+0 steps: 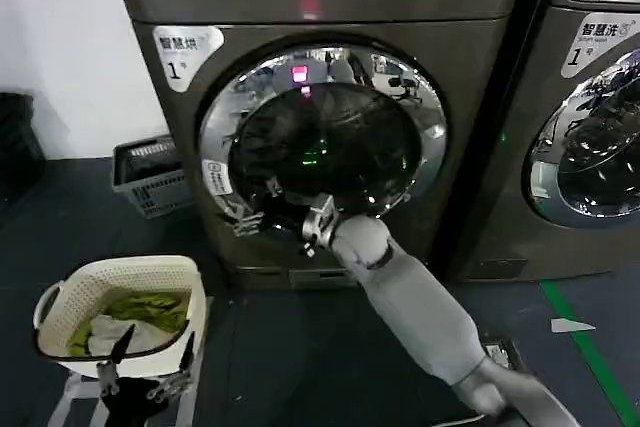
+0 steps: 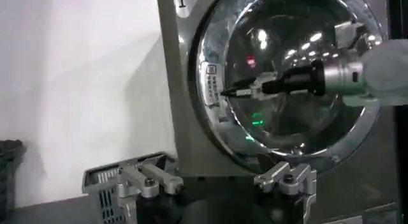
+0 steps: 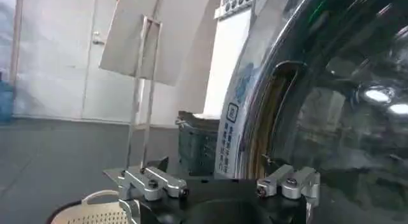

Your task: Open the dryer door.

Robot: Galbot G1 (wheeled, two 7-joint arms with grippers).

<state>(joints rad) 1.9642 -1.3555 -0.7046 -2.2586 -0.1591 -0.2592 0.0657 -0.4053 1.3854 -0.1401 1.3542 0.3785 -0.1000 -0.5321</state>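
Note:
The dryer door is a round chrome-ringed porthole with dark glass on the bronze-grey machine, and it looks closed. My right arm reaches up from the lower right. Its right gripper is open against the lower left of the chrome ring, beside the white label. From the left wrist, the right gripper points at the left rim of the door. The right wrist view has the door close up, with a brownish recess in the ring just beyond the right gripper. My left gripper hangs open, low on the left.
A white laundry basket with green and white clothes stands on a light-coloured frame just beyond the left gripper. A grey crate sits against the wall left of the dryer. A neighbouring machine stands on the right. Green tape marks the floor.

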